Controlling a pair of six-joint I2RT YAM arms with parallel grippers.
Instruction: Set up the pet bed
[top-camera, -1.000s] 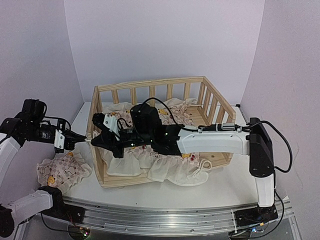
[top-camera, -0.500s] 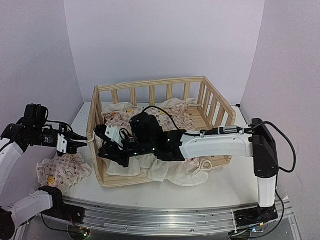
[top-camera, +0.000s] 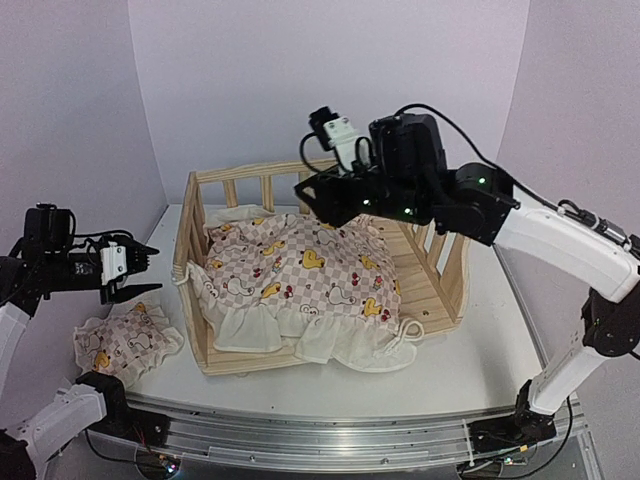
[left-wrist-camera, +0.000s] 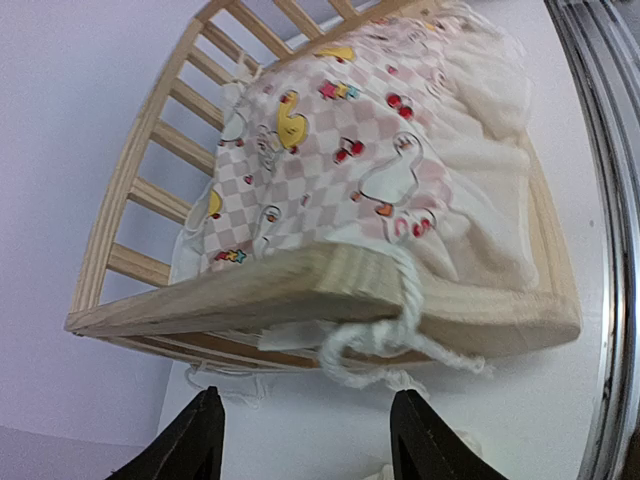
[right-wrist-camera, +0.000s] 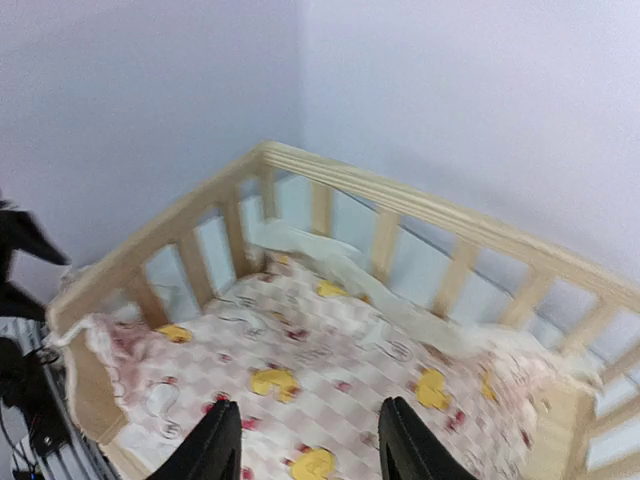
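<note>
Left gripper (top-camera: 150, 270) hangs open and empty beside the frame (top-camera: 300, 168); right gripper (top-camera: 301, 198) hovers open above the cushion (top-camera: 300, 275), spread inside, ruffle draping over the near side.

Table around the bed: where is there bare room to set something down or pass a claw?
Free: the table strip right of the frame, up to the wall, and the front strip between frame and metal rail. Crowded: left of the frame, where a pillow lies and the left claw hovers; the ruffle of the cushion overhangs the front.
</note>
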